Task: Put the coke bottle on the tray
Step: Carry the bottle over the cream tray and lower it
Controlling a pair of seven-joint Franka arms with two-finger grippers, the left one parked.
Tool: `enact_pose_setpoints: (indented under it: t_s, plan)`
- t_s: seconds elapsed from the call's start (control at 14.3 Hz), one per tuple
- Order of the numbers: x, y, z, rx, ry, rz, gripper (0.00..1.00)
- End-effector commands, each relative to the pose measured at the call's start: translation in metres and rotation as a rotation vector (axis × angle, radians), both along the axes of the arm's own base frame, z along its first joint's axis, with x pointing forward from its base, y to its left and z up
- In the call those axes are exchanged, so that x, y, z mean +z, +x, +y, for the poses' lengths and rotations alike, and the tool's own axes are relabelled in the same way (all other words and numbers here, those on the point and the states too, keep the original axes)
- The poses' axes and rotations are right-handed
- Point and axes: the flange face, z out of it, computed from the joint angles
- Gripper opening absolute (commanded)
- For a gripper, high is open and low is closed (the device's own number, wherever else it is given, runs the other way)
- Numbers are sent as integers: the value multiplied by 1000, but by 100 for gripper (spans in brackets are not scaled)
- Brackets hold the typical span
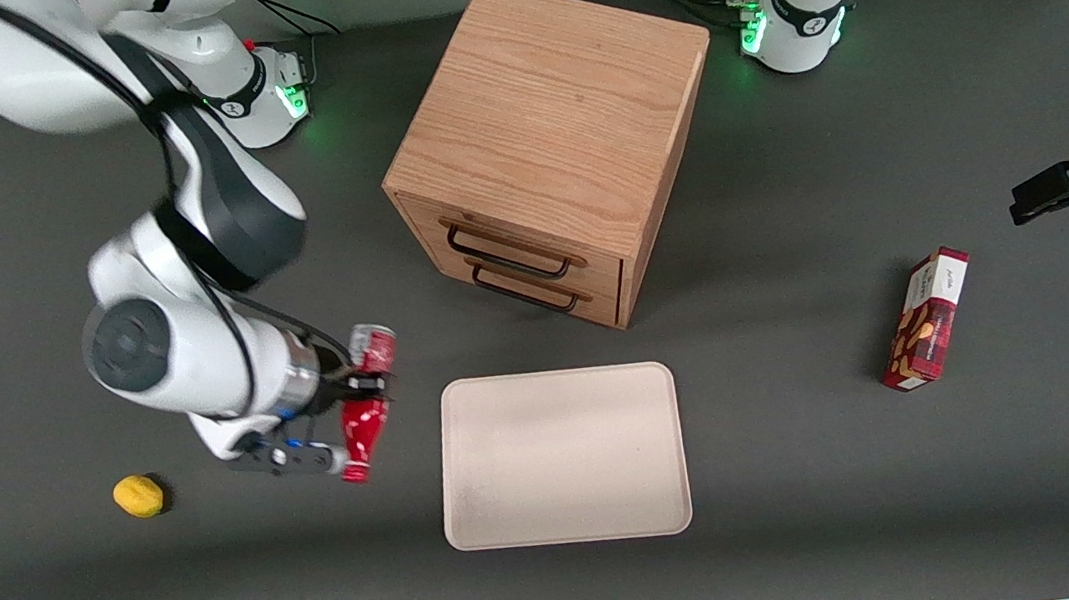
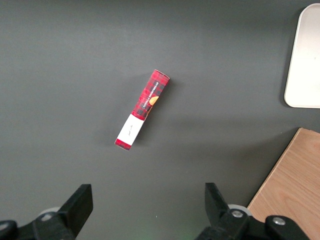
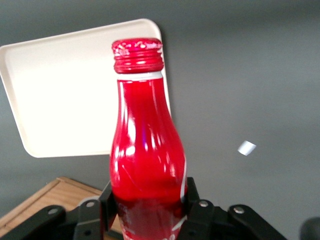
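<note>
The coke bottle (image 1: pixel 366 422) is red with a silver base and a red cap. My right gripper (image 1: pixel 365 385) is shut on its body and holds it lying roughly level above the table, cap toward the front camera, beside the tray's edge toward the working arm's end. In the right wrist view the bottle (image 3: pixel 146 155) is clamped at its lower body by the gripper (image 3: pixel 148 210), with the tray (image 3: pixel 70 105) showing past it. The pale beige tray (image 1: pixel 562 456) lies flat, nearer the front camera than the cabinet.
A wooden two-drawer cabinet (image 1: pixel 552 142) stands mid-table. A yellow lemon-like fruit (image 1: pixel 139 495) lies toward the working arm's end. A red snack box (image 1: pixel 926 319) lies toward the parked arm's end, also in the left wrist view (image 2: pixel 143 108).
</note>
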Motion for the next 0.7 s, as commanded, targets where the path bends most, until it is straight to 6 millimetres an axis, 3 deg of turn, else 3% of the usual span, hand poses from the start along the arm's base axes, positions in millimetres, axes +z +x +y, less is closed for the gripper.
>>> enact_pose_setpoints:
  t_s: [0.0, 0.14, 0.28, 0.63]
  plan:
    - [-89, 35, 14, -27, 74, 6, 0]
    - [-142, 34, 31, -67, 91, 15, 0]
    - [-175, 34, 35, -90, 101, 10, 0]
    - [-205, 29, 42, -94, 99, 8, 0]
